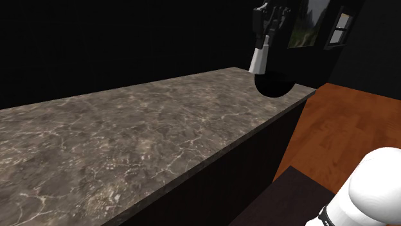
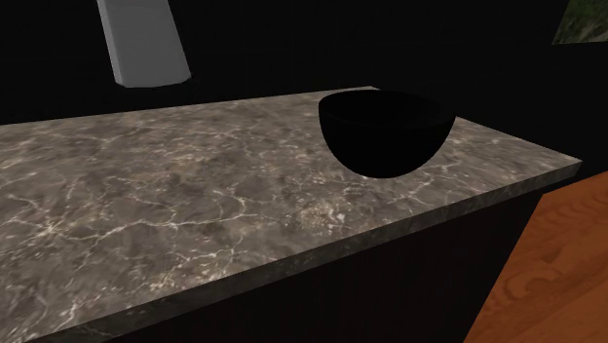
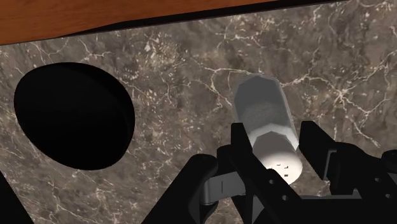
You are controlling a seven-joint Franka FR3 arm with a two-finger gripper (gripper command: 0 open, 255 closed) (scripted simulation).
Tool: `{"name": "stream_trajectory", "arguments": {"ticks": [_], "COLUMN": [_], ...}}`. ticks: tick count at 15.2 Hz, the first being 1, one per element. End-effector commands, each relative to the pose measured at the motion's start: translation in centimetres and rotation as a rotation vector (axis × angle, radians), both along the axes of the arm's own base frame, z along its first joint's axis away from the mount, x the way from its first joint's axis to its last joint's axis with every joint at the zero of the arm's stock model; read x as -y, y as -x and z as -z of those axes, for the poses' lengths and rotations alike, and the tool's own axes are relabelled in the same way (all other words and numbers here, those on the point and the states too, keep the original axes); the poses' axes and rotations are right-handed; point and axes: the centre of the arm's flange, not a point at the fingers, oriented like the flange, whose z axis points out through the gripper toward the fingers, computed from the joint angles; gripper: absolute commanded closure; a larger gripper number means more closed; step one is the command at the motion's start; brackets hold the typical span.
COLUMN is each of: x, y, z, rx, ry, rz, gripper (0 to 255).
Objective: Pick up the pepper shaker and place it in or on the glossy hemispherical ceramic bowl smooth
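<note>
While the two black fingers press against opposite sides of the pepper shaker, the jaws stand only as far apart as the shaker's body, and the shaker is clasped between them. The gripper holds it near one end. That end, which carries a few small dark dots, lies toward the palm, and the other end projects past the fingertips.

The shaker is a pale, faceted cylinder, white to grey depending on the view. It hangs in the air, clear of the surface below. In the shoulder view it extends downward from the dark gripper and its lower end overlaps the bowl's rim. The wrist view and the second exterior view show it off to one side of the bowl, over bare countertop rather than over the opening.

The bowl is black, smooth and hemispherical, with an interior too dark to read. It rests on the countertop near the end that borders the floor.

The countertop is mottled grey-brown stone with pale veins on a dark base. A reddish wooden floor lies past its end. A white segment of the arm occupies the shoulder view's lower right. Behind the countertop is a black area.
</note>
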Motion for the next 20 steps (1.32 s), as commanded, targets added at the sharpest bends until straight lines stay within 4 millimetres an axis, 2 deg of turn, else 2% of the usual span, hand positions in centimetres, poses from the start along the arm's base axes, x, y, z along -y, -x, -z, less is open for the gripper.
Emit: {"name": "stream_trajectory", "arguments": {"ticks": [1,20], "x": [0.0,24.2], "y": [-0.1,-5.7], "z": [-0.7,-4.1], "rx": [0.0,0.0], "ry": [0.0,0.0], "rz": [0.0,0.0], "gripper": [255,255]}}
